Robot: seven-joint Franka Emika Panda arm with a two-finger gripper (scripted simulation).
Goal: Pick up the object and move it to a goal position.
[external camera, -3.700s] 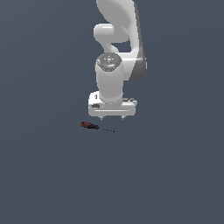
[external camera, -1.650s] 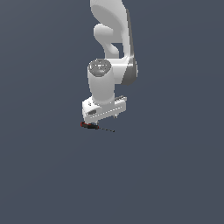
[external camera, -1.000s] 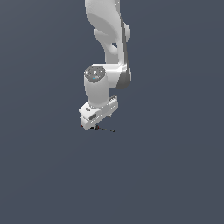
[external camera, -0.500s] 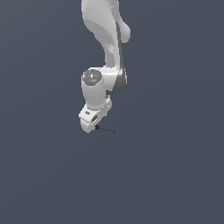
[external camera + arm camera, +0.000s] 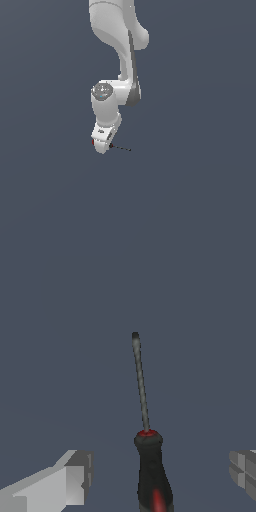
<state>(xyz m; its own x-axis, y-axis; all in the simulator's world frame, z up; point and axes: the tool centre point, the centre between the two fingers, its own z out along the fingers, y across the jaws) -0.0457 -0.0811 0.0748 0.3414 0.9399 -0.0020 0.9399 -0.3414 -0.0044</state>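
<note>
While I hang low over the table (image 5: 200, 200) in the exterior view, my end effector (image 5: 101, 146) sits right over the screwdriver (image 5: 120, 147), whose shaft pokes out toward that view's right. From the wrist, the handle (image 5: 151, 471) lies between my fingers (image 5: 67, 481), which stand wide apart and clear of it. I judge I'm in the grasp step; next I must close squarely on the handle, then lift.

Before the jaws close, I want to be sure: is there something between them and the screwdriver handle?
Nothing visible. In the wrist view the screwdriver lies between the open fingers, with bare gaps on both sides.
</note>
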